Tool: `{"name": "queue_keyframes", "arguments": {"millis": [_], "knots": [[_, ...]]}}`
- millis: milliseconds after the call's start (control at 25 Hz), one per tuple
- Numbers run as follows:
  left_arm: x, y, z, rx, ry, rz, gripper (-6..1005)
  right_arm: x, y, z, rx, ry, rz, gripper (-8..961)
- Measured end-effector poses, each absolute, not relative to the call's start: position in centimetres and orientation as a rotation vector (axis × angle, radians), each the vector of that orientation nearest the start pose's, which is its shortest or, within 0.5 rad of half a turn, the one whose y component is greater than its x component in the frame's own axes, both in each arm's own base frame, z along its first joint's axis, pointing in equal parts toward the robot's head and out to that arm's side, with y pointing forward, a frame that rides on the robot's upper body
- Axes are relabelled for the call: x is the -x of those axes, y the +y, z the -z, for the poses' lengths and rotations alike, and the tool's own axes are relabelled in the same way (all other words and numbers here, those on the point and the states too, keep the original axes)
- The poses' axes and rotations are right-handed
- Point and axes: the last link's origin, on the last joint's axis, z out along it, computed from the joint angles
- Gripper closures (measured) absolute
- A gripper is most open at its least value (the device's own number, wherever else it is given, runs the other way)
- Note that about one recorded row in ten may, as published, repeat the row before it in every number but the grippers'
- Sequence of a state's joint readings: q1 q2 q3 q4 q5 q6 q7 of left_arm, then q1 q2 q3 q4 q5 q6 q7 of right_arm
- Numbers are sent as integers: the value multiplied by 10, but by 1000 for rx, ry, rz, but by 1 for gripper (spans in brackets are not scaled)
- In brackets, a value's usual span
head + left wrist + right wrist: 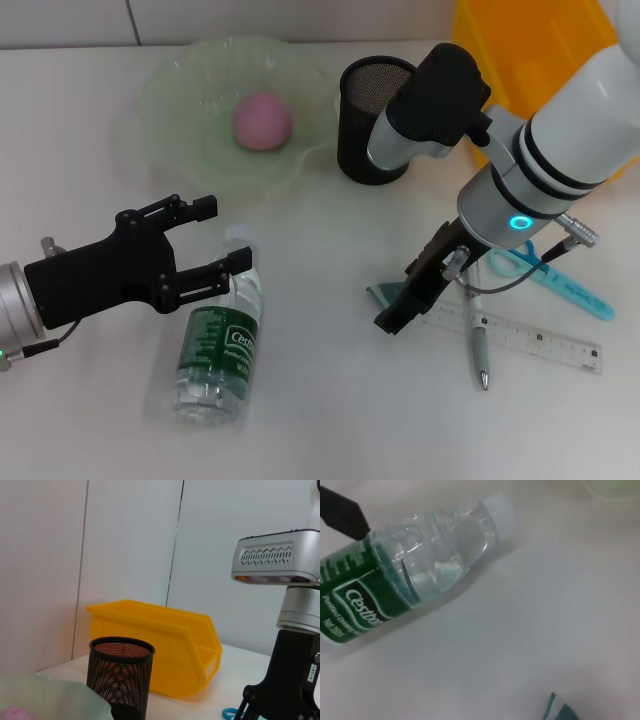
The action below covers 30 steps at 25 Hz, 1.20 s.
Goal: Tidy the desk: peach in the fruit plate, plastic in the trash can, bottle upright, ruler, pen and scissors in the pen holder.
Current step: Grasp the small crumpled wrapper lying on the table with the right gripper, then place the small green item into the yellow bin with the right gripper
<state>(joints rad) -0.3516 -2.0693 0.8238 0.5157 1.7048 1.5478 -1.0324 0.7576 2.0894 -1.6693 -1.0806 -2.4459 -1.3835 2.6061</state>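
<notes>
Over the lying bottle point(217, 350), the left hand point(222, 235) hovers, fingers spread.

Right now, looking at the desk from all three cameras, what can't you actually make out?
- Right tool: in the head view, open or shut is unclear, and what it covers.
- Green plastic scrap: mostly hidden by that tool in the head view; cut off by the edge at the right wrist.
- Scissors: partly behind the right arm.
- Pen holder: its inside is hidden.
- Bottle: the base is cut off at the right wrist.
</notes>
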Motion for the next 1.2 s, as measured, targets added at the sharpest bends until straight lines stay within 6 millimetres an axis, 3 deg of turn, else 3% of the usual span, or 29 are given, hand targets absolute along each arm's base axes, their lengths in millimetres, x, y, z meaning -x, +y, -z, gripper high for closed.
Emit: {"name": "queue_keyframes", "arguments": {"millis": [600, 800, 880, 1120, 1200], "knots": [[296, 282, 14, 2574, -467, 852, 193, -158, 352, 89, 2766, 816, 621, 131], [296, 282, 14, 2574, -467, 852, 194, -158, 352, 88, 2763, 816, 609, 328], [296, 282, 14, 2574, -466, 852, 194, -158, 352, 88, 2762, 818, 605, 517], [296, 282, 13, 2571, -468, 851, 194, -154, 353, 84, 2757, 821, 579, 572], [297, 282, 13, 2569, -466, 850, 194, -145, 356, 69, 2739, 813, 511, 590]]}}
